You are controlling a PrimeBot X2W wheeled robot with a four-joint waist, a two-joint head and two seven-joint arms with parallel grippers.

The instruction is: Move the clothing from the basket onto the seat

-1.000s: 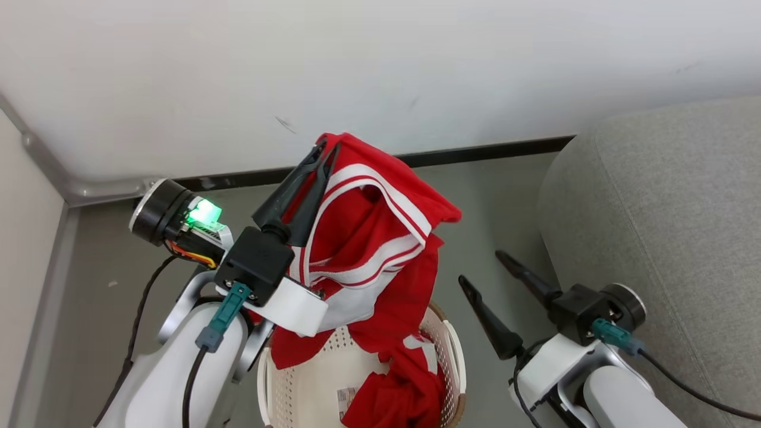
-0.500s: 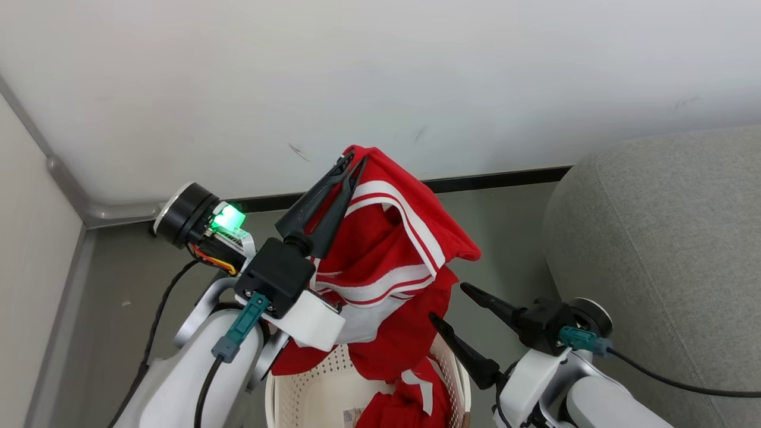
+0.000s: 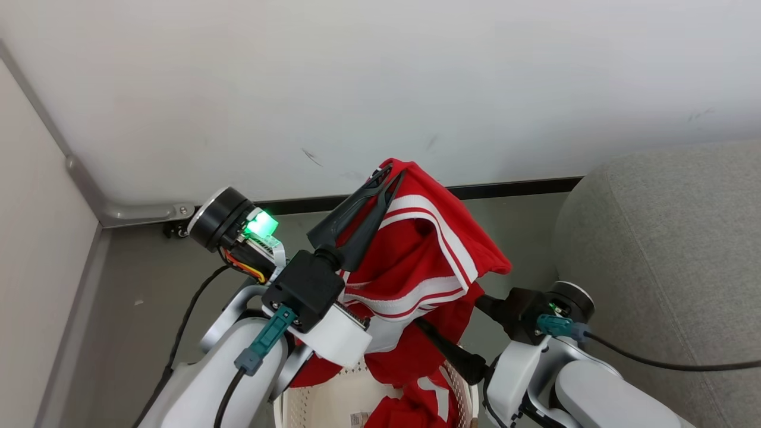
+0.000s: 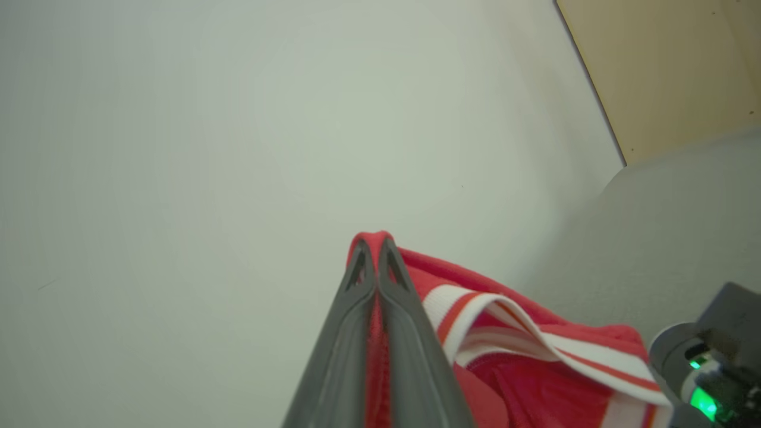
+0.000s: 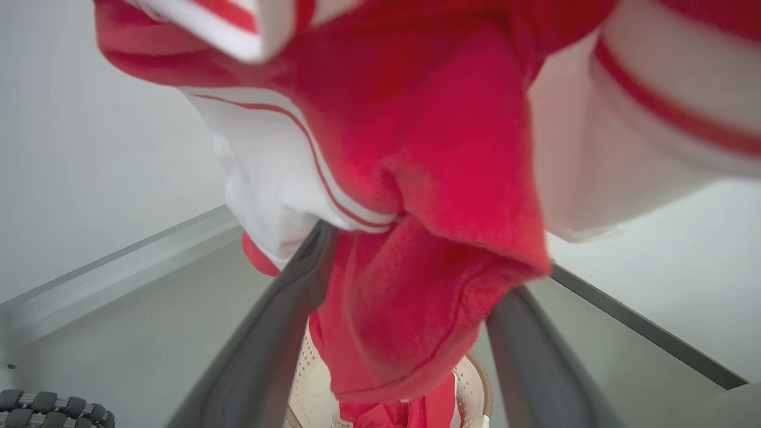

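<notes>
The left claw is clamped tight on a top fold of the red clothing, holding it high above the basket. The garment hangs with its long axis straight down from that pinch, reaching towards the basket. More red cloth lies in the basket, and it is unclear whether that is the same piece. The right claw is spread wide and grips nothing. It sits just above the basket's right rim, with a hanging fold of the garment between its two fingers. The seat lies to the right of the basket, apart from the cloth. So the clothing is directly ahead of the right claw, inside its gape, and the right arm is the one nearer the seat. The next move probably calls for closing on that middle fold. Cloth low in the basket may drag on a swing rightward.
</notes>
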